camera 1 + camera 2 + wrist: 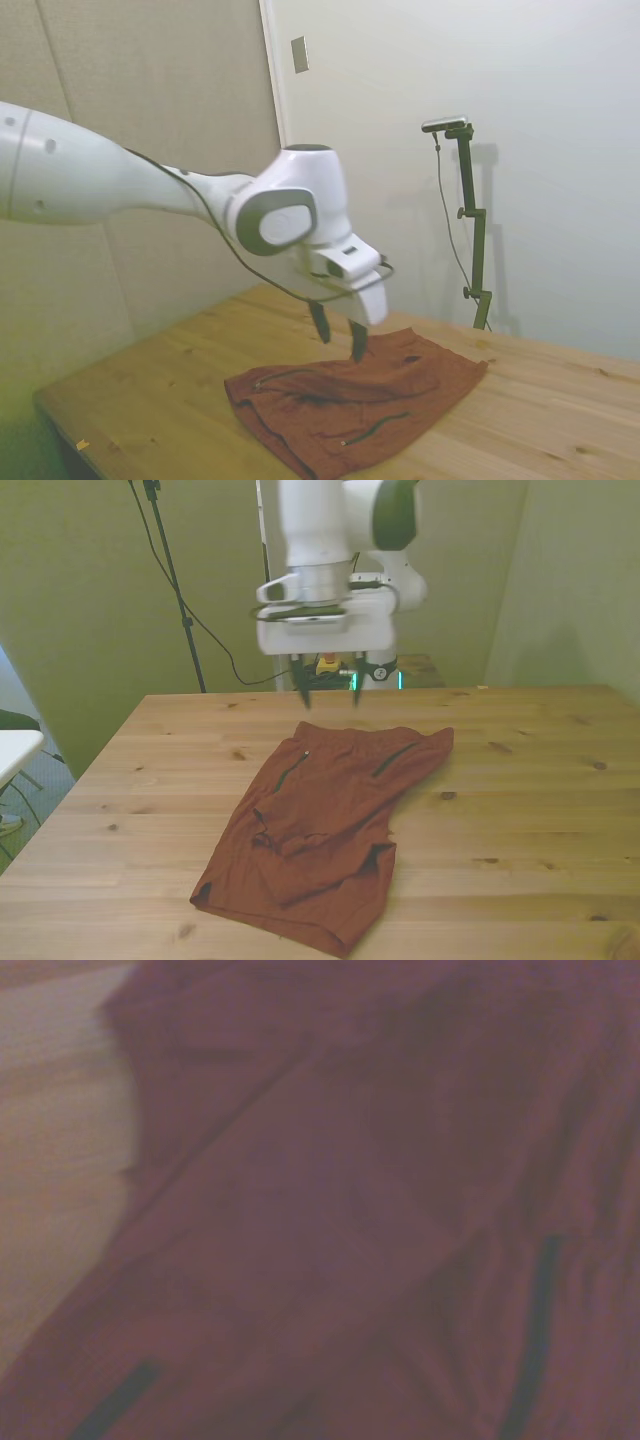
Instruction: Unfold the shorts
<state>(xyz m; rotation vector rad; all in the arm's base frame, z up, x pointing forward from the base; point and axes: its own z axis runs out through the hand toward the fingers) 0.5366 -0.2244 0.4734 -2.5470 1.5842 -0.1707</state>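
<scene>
One shorts, one table

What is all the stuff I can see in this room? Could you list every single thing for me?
shorts: one, rust-brown with dark pocket slits, lying rumpled and partly folded on the table, nearer the front view's left.
table: one, light wood with knots, under the shorts.
walls: pale, plain, behind the table.
wall plate: one, small and grey, high on the wall in the side view.
cable: one, dark, hanging behind the table in the front view.
arm: one, white with grey joint covers, reaching over the table.
pincer: one, two dark fingers spread apart, just above the far edge of the shorts, holding nothing.
</scene>
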